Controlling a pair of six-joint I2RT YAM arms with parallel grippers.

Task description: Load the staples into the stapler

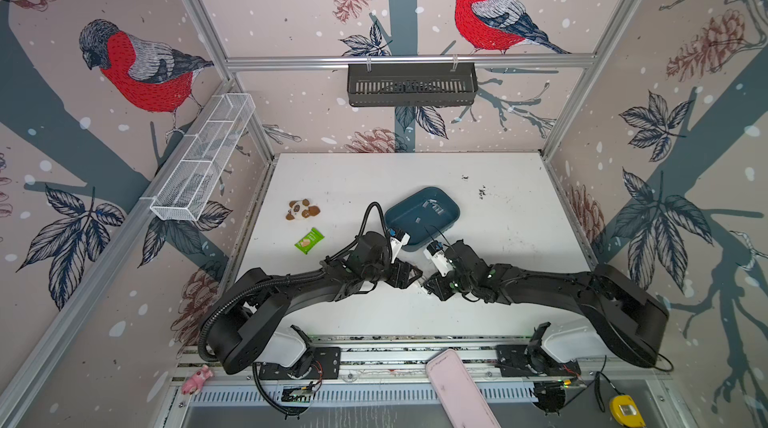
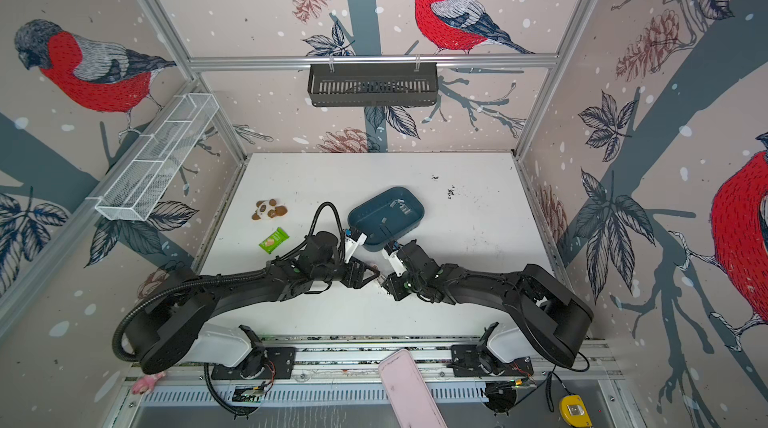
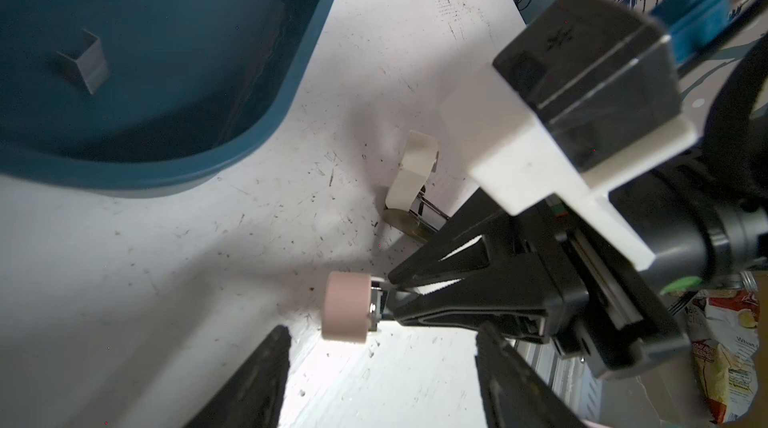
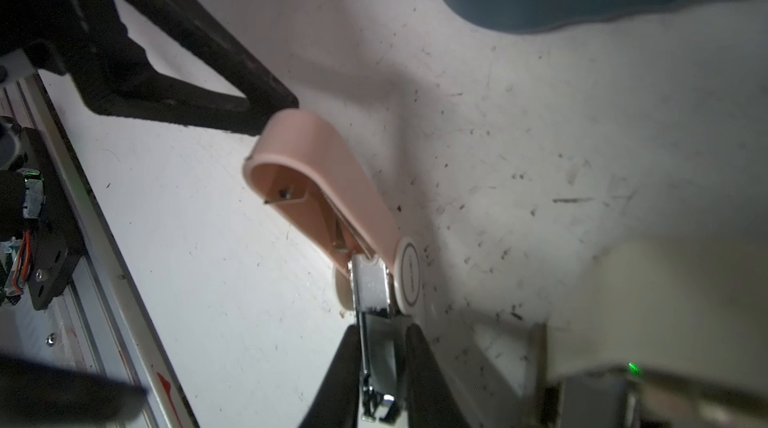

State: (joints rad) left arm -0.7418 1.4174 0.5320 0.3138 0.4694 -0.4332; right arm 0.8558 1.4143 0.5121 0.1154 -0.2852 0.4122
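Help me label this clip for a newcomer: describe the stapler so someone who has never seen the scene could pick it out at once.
On the white table, just on the robot's side of the blue tray, find the right gripper. It clamps the stapler by its shiny metal channel. The pale pink lid, swung open, sets it apart from everything nearby.

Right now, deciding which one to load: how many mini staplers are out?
2. A pink stapler, open, in the right gripper; a white stapler on the table beside it. More may be hidden.
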